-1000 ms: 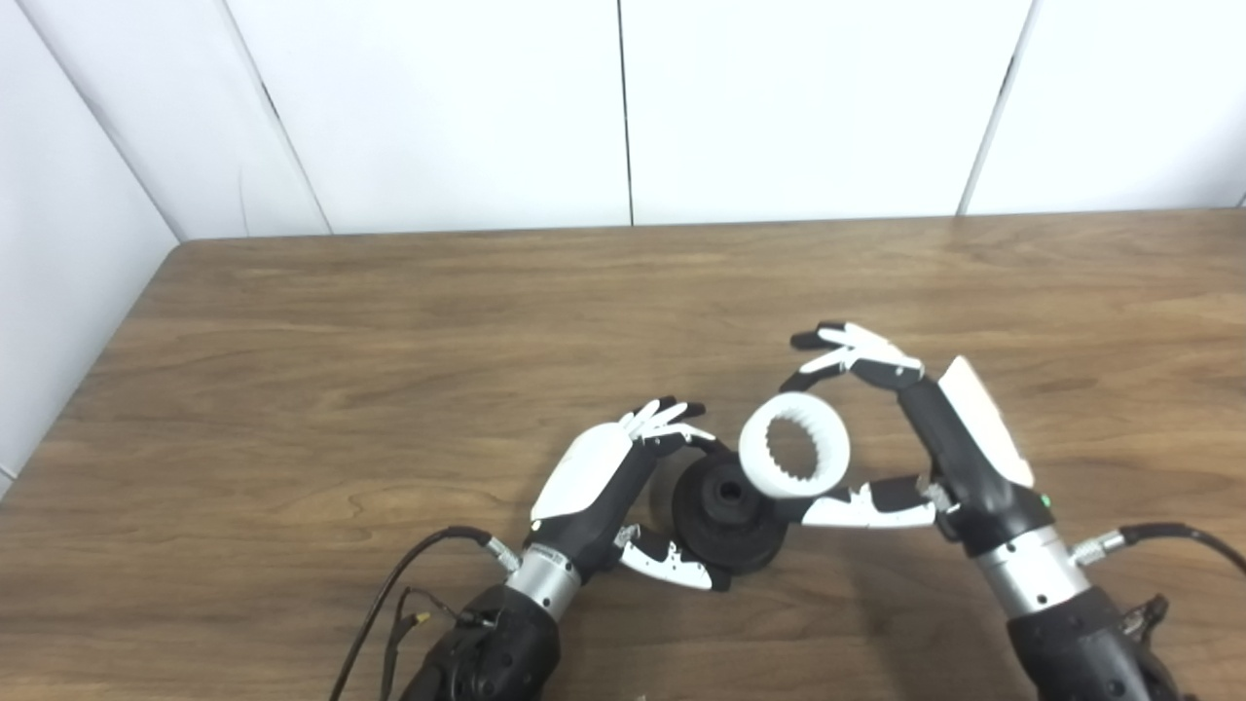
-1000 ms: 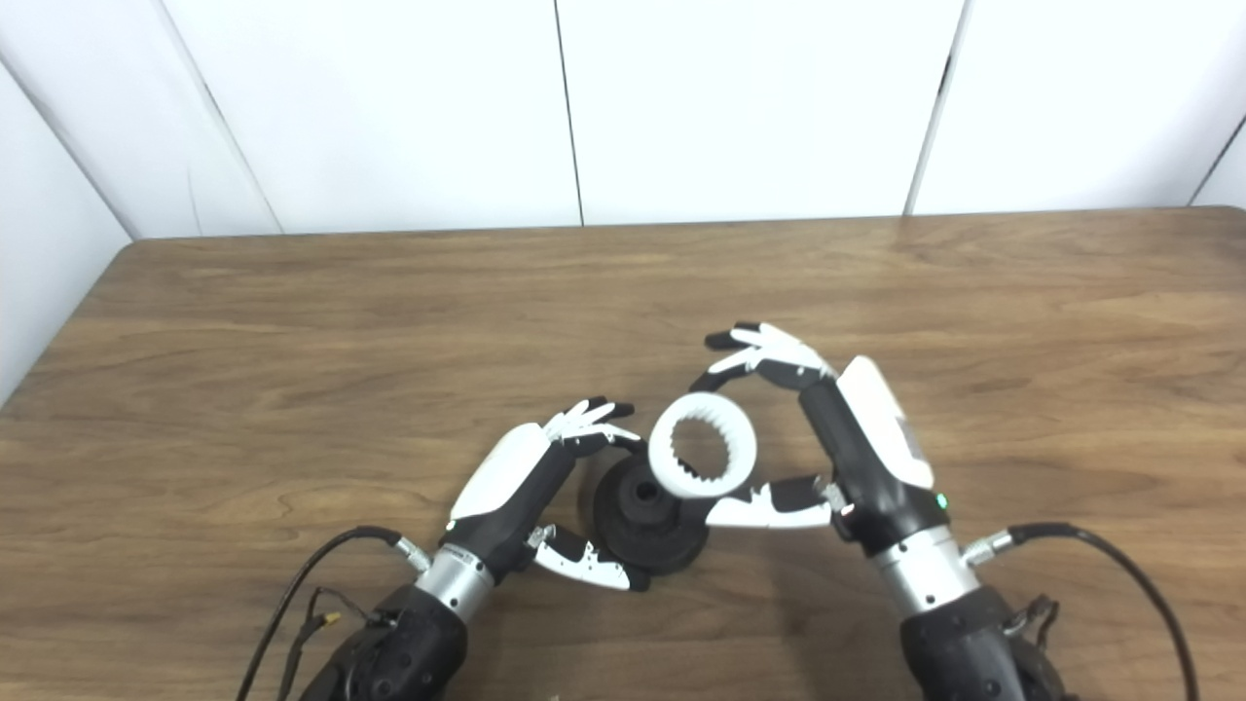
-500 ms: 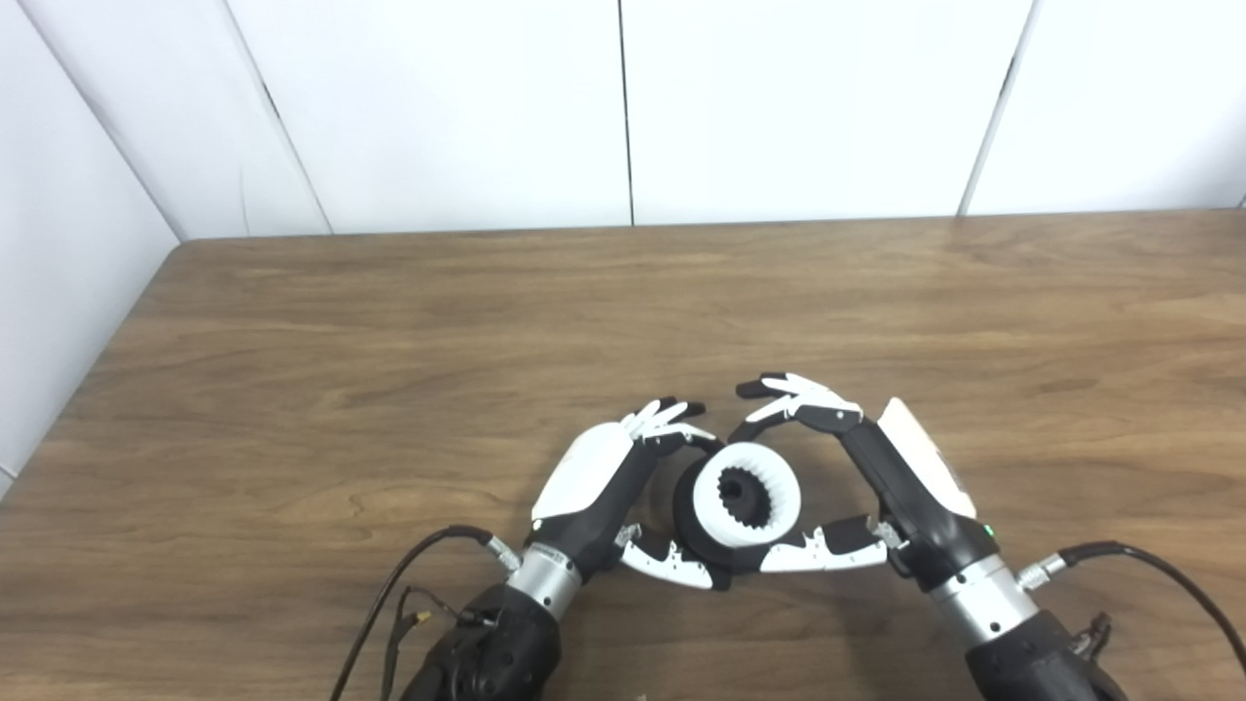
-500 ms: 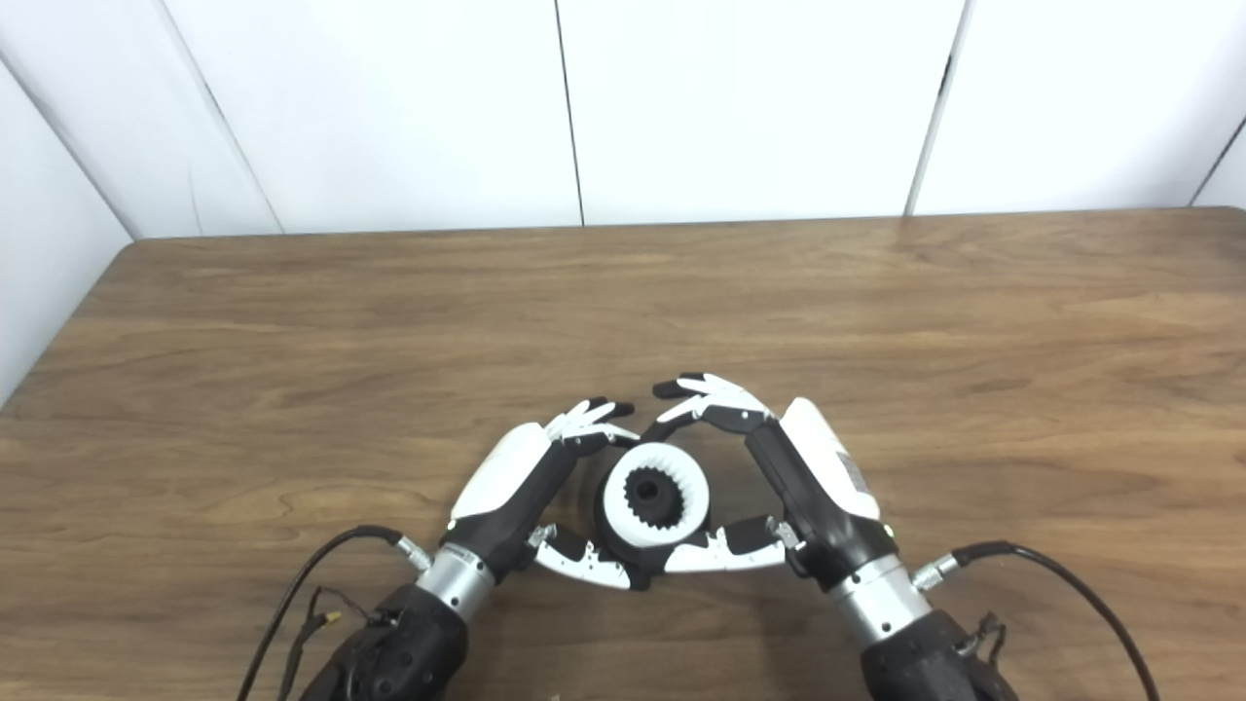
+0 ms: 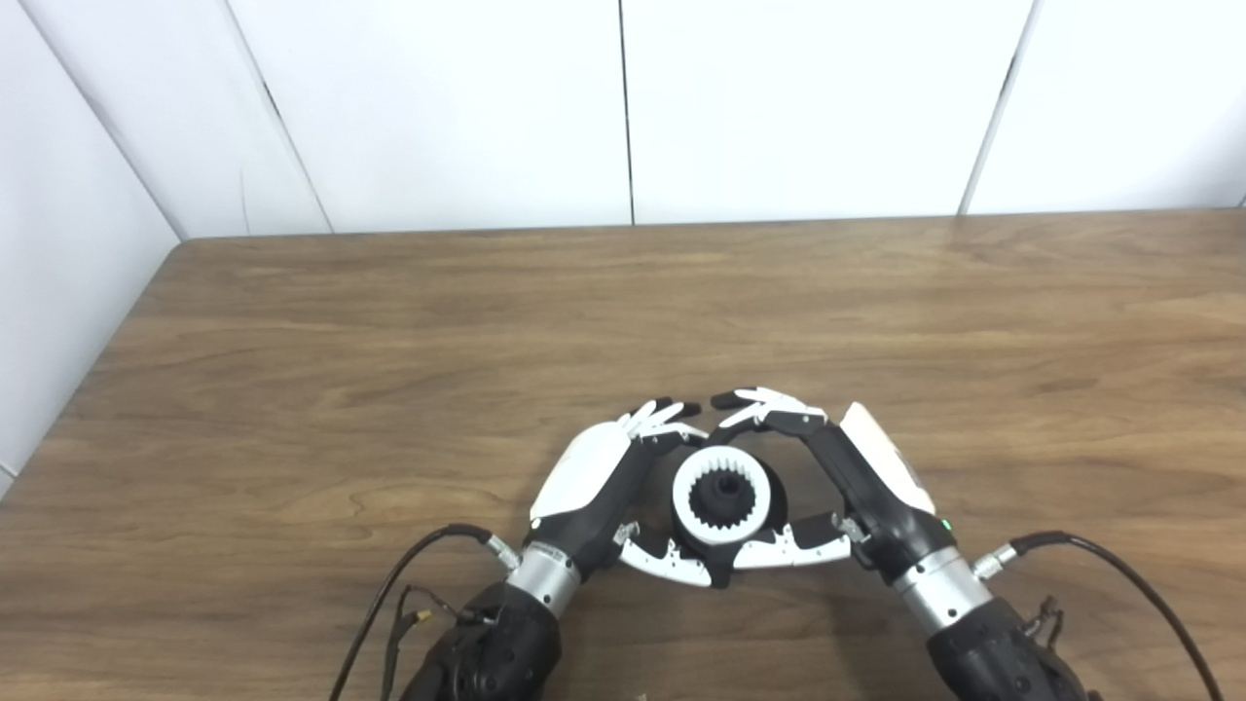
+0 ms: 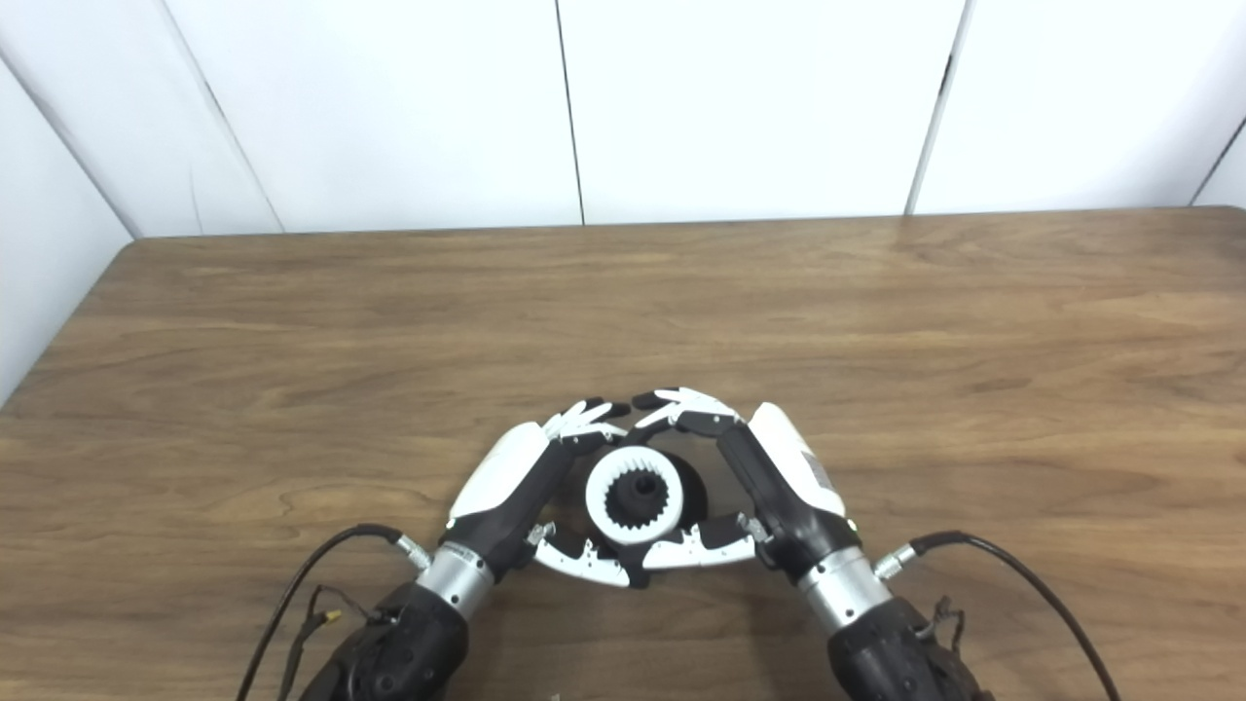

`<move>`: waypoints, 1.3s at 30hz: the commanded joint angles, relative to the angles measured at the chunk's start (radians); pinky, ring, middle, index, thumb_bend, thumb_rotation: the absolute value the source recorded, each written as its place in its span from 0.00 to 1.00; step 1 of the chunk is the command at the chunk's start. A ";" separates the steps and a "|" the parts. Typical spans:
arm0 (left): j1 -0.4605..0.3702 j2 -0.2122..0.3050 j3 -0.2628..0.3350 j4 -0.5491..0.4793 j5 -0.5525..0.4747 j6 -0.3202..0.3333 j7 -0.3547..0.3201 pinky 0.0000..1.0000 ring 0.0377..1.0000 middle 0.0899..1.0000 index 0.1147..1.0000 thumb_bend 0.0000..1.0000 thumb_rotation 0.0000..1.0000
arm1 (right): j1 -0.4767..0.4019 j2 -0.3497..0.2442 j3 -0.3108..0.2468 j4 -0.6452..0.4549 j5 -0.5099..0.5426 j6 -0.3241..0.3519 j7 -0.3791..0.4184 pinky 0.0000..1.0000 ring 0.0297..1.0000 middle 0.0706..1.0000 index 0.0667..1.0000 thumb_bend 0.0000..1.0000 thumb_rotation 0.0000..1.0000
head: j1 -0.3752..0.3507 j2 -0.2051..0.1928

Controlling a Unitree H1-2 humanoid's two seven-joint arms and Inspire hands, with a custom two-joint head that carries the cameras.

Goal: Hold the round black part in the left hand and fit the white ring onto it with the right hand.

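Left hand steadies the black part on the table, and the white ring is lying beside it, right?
Not beside: the white ring sits on the black part, around its hub, between the right hand and left hand. The left eye view shows it.

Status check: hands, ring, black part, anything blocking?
Left hand shut on black part. Right hand shut on white ring, ring around the hub. Nothing in the way.
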 commanded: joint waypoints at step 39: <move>-0.009 0.040 0.024 -0.042 0.007 0.005 -0.031 0.99 0.98 0.92 0.43 0.52 0.08 | 0.022 0.002 -0.057 0.075 -0.014 0.007 -0.056 0.76 0.86 0.79 0.45 0.52 0.14 | -0.034 0.027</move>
